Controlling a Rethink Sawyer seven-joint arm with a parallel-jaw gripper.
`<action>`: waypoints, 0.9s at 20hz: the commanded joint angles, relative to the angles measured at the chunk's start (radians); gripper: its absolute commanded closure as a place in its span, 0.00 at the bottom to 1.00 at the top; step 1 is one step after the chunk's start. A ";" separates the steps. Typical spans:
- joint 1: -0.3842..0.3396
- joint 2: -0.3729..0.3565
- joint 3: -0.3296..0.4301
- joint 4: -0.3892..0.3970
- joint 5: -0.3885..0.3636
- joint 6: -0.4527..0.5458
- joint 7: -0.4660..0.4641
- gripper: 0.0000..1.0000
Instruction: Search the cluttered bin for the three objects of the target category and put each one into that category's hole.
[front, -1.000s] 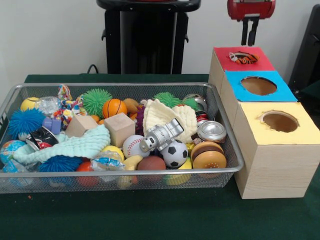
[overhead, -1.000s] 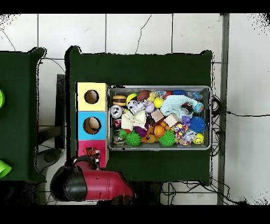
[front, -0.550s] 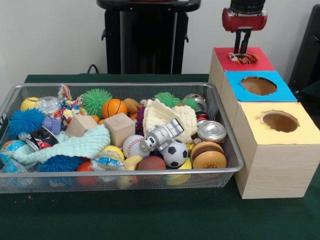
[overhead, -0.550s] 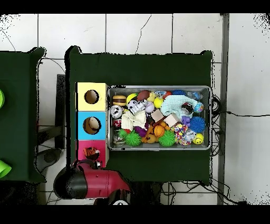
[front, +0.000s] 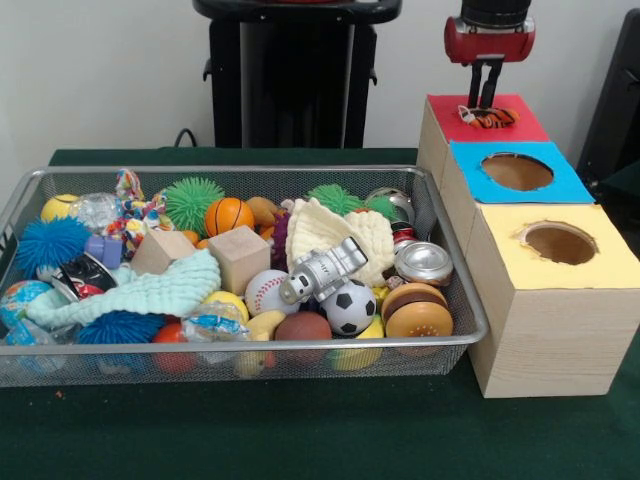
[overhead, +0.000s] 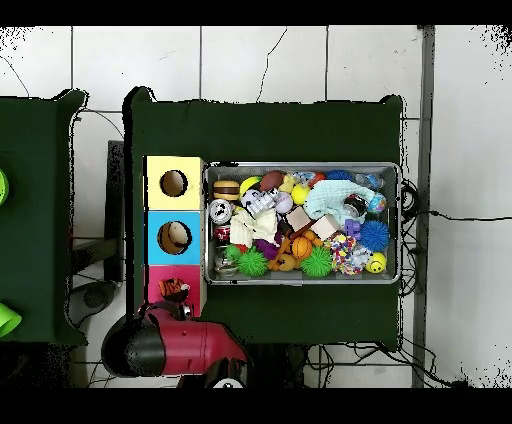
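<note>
Bin (front: 455, 330) crammed; tiger toy (front: 488, 117) apparently plugs red hole.

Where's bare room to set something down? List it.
Green table cloth in front of the wire bin is bare, as is the yellow box top around its hole. The bin is packed full. The red box top holds a striped toy under the pincer.
</note>
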 joint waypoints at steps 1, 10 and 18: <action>-0.039 0.118 0.021 -0.106 -0.010 -0.076 0.155 1.00; -0.031 0.114 0.021 -0.123 -0.004 -0.100 0.171 1.00; -0.029 0.176 0.022 -0.158 0.002 -0.177 0.188 1.00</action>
